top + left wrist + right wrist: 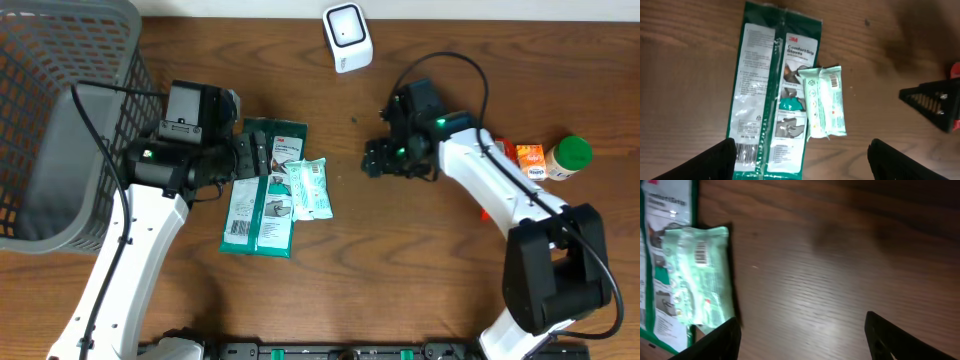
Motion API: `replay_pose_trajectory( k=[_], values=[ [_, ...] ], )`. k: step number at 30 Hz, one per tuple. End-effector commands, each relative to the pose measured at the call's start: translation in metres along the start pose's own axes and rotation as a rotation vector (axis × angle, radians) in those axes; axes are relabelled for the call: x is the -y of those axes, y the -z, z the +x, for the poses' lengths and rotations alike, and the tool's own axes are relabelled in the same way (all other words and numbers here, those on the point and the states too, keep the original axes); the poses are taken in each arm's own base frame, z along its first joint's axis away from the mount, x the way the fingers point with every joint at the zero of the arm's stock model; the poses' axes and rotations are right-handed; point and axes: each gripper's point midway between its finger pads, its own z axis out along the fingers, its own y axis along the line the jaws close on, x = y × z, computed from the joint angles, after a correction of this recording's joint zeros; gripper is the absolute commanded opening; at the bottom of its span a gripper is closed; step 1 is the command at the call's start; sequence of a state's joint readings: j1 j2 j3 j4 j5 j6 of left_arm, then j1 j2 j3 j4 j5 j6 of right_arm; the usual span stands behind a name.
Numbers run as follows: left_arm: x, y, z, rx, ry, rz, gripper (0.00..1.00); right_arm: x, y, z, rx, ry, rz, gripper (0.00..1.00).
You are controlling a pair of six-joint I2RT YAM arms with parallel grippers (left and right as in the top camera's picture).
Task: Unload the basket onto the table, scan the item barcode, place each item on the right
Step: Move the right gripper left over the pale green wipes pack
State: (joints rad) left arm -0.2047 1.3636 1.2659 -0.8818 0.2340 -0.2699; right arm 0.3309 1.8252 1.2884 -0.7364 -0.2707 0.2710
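Two packs sit mid-desk (400,270): the pale-green wipes pack (308,188) lies partly on the right edge of the green glove pack (258,200), with its barcode face-up in the right wrist view. Left jaws are wide and empty, over the glove pack. Right jaws are wide and empty, over bare wood just right of the wipes. The white scanner (347,37) is at the far edge, well apart. The grey basket (60,120) is far left.
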Motion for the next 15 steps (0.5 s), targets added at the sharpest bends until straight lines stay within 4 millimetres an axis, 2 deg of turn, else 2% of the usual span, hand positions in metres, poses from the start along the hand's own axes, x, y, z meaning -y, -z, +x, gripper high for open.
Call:
replay_pose_trajectory(
  k=[1, 4, 9, 10, 14, 15],
  values=[
    [0.002, -0.013, 0.016, -0.056, 0.039, -0.005, 0.82, 0.01, 0.004, -0.001, -0.006, 0.002, -0.014, 0.76],
    [0.004, -0.025, 0.03, -0.1, 0.02, -0.026, 0.82, 0.013, 0.005, -0.001, -0.01, -0.006, -0.012, 0.76],
    [-0.026, -0.025, 0.032, -0.104, 0.043, -0.162, 0.54, -0.02, 0.003, 0.007, -0.035, 0.099, -0.141, 0.65],
    [-0.031, -0.023, 0.03, -0.099, 0.057, -0.168, 0.51, -0.025, 0.002, 0.008, -0.035, 0.102, -0.145, 0.63],
    [-0.057, -0.018, 0.02, -0.075, 0.142, -0.198, 0.51, -0.052, -0.005, 0.012, -0.024, 0.134, -0.148, 0.6],
    [-0.063, -0.016, 0.018, -0.069, 0.161, -0.206, 0.54, -0.058, -0.008, 0.012, -0.014, 0.137, -0.13, 0.6]
  ],
)
